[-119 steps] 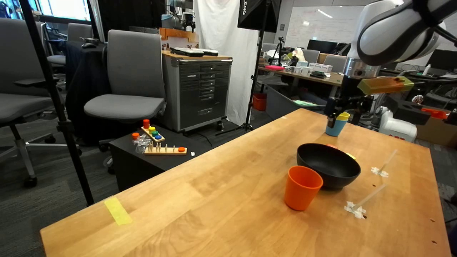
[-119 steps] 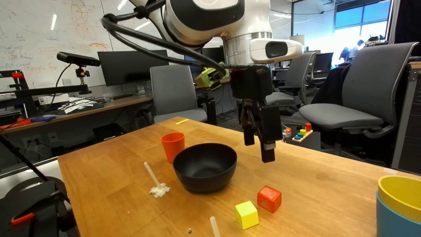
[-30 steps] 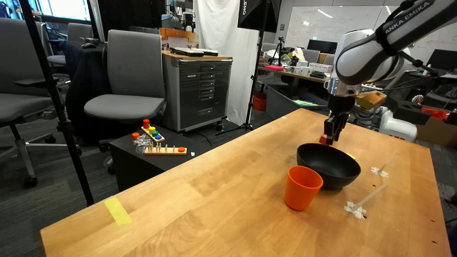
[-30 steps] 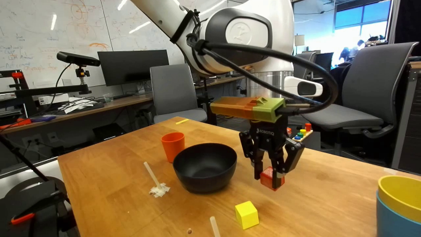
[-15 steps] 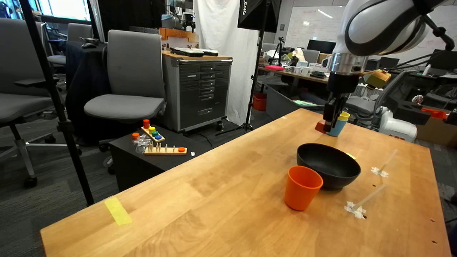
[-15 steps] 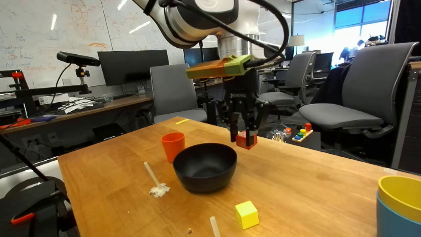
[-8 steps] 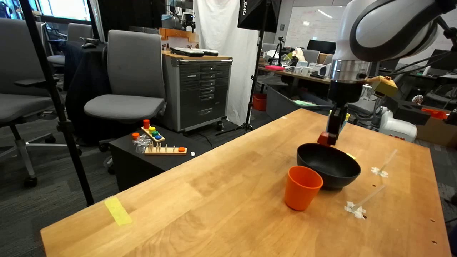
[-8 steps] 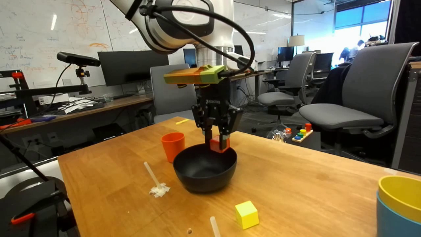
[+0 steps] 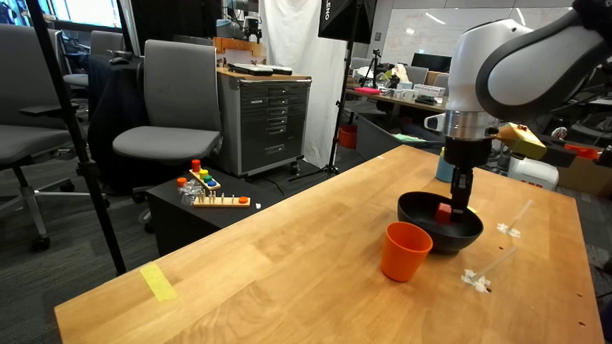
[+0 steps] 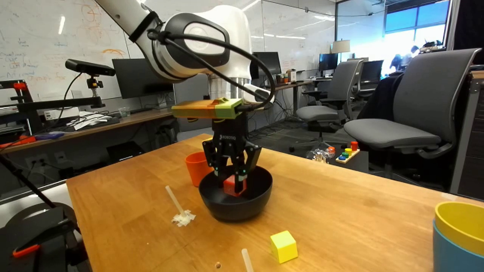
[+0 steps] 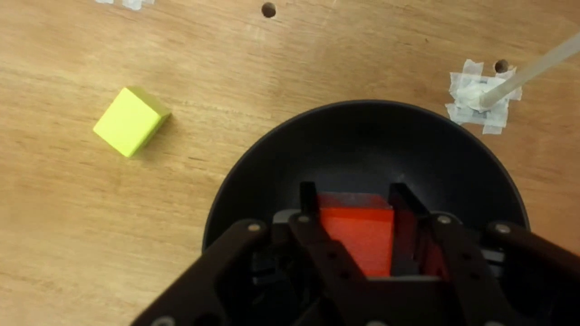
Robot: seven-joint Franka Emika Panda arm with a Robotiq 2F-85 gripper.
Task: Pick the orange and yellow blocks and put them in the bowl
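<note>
End effector (image 11: pixel 353 194) pinching orange-red block (image 11: pixel 360 240) inside black bowl (image 10: pixel 236 210); yellow block (image 11: pixel 129 122), left in wrist view, likely light, stiff: grip opposite side faces.

You are in what looks like a robotics lab: besides your own robot arm (image 10: pixel 206 41), you have a second, gray arm (image 9: pixel 233 29) at the back beyond a drawer chest (image 9: pixel 272 126), a camera (image 10: pixel 90 68) mounted on a black bar (image 10: pixel 56 104), and a softbox light (image 9: pixel 338 21) on a stand (image 9: pixel 339 103). An office side shows too, with a whiteboard (image 10: pixel 87 41) full of writing, black monitors (image 10: pixel 132 81), gray swivel chairs (image 10: pixel 419 94), and a desk (image 10: pixel 153 115) with loose papers (image 10: pixel 92 119) beyond your wooden table (image 10: pixel 363 211).
</note>
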